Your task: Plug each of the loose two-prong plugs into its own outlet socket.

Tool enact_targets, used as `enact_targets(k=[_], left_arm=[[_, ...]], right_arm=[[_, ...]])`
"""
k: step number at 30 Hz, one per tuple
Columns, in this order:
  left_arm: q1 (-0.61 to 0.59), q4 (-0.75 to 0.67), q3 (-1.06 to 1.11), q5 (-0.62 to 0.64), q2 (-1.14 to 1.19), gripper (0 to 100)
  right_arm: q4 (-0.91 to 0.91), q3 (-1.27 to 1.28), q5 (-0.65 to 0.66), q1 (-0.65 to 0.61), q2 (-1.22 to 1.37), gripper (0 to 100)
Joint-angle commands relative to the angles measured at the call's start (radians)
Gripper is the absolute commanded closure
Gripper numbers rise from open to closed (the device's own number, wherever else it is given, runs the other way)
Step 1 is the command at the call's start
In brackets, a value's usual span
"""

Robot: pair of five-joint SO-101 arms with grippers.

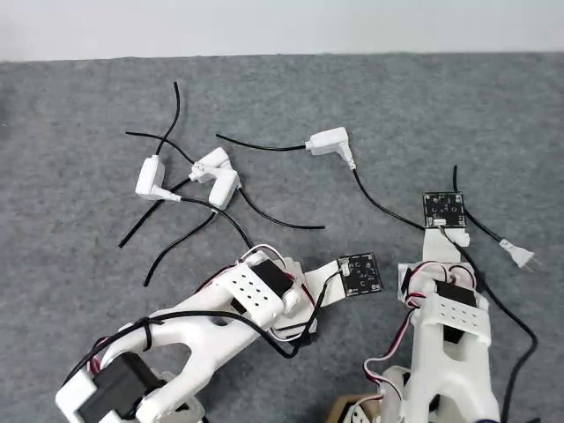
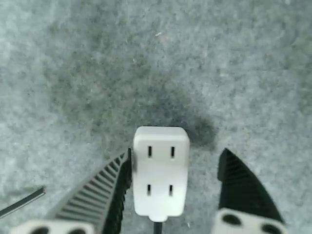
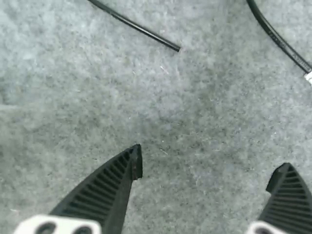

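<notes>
A white outlet socket (image 2: pixel 161 170) with two pairs of slots lies on the grey carpet between the fingers of my left gripper (image 2: pixel 176 153), which is open; one finger (image 2: pixel 114 187) is close to its side, the other stands apart. My right gripper (image 3: pixel 212 156) is open over bare carpet with nothing between its fingers. In the high view a small white two-prong plug (image 1: pixel 522 256) on a black cable lies right of the right arm (image 1: pixel 449 308). A white plug body (image 1: pixel 328 141) lies farther back. The left arm (image 1: pixel 256 295) hides its own gripper there.
Three more white plug or socket bodies (image 1: pixel 150 176), (image 1: pixel 211 163), (image 1: pixel 225 188) lie at the back left among tangled black cables (image 1: pixel 176 238). A cut cable end (image 3: pixel 178 48) and another cable (image 3: pixel 278 39) cross the carpet ahead of the right gripper.
</notes>
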Motion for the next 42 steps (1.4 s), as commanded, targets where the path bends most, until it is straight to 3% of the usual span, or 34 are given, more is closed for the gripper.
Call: enact_targets(k=[1,5,9,13,18,20,23,26,30,34,39,42], left_arm=[[0.002,0.011,-0.048,0.006,-0.003,72],[-0.003,0.018,-0.051,0.005,-0.009,72],[-0.055,0.163,-0.12,0.006,-0.152,72],[-0.15,0.293,-0.139,0.011,-0.419,72],[-0.345,0.388,0.001,0.118,-0.715,72],[-0.476,0.361,0.084,0.167,-0.816,72],[-0.684,0.201,0.252,0.187,-0.936,72],[-0.802,0.061,0.42,0.192,-0.962,72],[-0.822,0.026,0.533,0.256,-0.956,72],[-0.802,0.025,0.582,0.29,-0.968,72],[-0.766,-0.006,0.631,0.287,-1.019,72],[-0.733,-0.009,0.657,0.284,-1.062,72]], right_arm=[[-0.01,-0.068,-0.002,0.004,-0.016,60.1],[-0.008,-0.068,-0.002,0.004,-0.018,60.1],[-0.008,-0.068,-0.008,0.005,-0.019,60.1],[-0.008,-0.068,-0.009,0.007,-0.019,60.1],[-0.015,-0.066,-0.009,0.004,-0.01,60.1],[-0.012,-0.066,-0.009,0.004,-0.01,60.1],[0.021,-0.086,0.0,0.013,-0.021,60.1],[0.189,-0.216,0.04,0.013,-0.01,60.1],[0.423,-0.44,0.147,0.016,-0.007,60.1],[0.552,-0.68,0.282,0.11,0.074,60.1],[0.625,-0.973,0.483,0.271,0.437,60.1],[0.651,-1.169,0.522,0.341,0.664,60.1]])
